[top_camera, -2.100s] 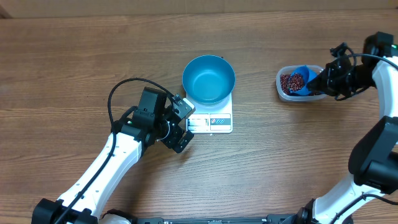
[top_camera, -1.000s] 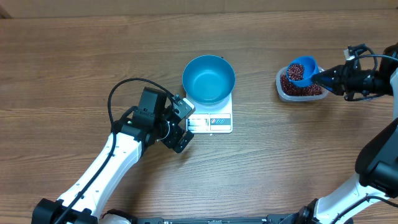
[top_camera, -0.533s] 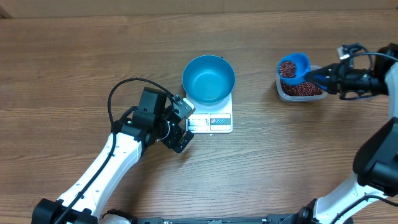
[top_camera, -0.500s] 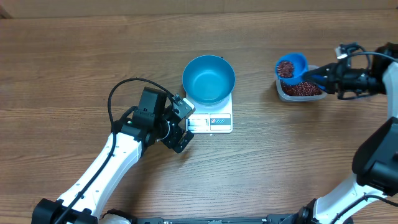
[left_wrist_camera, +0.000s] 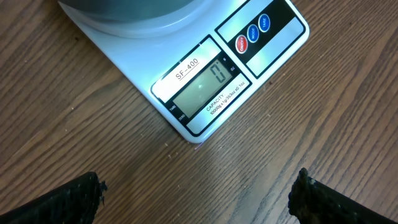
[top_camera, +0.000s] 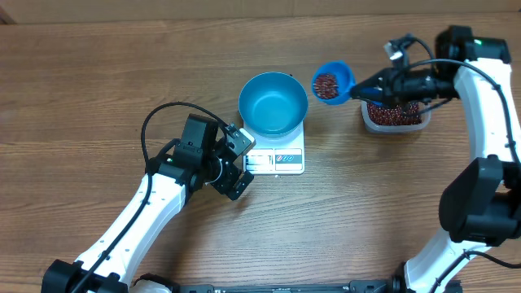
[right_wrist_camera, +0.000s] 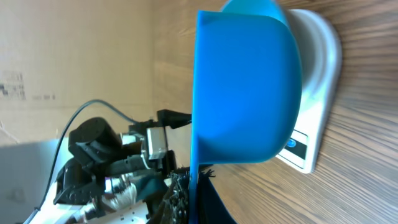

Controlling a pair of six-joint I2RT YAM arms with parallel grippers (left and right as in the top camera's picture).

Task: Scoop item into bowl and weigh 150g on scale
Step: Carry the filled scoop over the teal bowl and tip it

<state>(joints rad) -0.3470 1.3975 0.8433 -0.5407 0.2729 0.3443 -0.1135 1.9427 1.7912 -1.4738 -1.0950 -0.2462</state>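
The blue bowl (top_camera: pixel 273 103) stands on the white scale (top_camera: pixel 278 156), and its inside looks bare. My right gripper (top_camera: pixel 376 85) is shut on the handle of a small blue scoop (top_camera: pixel 330 84). The scoop holds a heap of red-brown beans (top_camera: pixel 327 83) and hangs just right of the bowl's rim. From the right wrist, the scoop's underside (right_wrist_camera: pixel 245 93) hides most of the scale (right_wrist_camera: pixel 318 68), with the right gripper (right_wrist_camera: pixel 196 198) below it. My left gripper (top_camera: pixel 236 164) stands open at the scale's front left corner. Its wrist view shows the scale (left_wrist_camera: pixel 205 87) reading 0 above the left gripper (left_wrist_camera: pixel 199 199).
A clear plastic tub (top_camera: pixel 394 120) with more beans sits at the right, under my right forearm. A black cable (top_camera: pixel 167 114) loops over the left arm. Bare wood tabletop (top_camera: pixel 350 212) spreads in front of the scale.
My right arm has lifted the loaded scoop out of the tub and carried it left, to just beside the bowl. The left arm has not moved.
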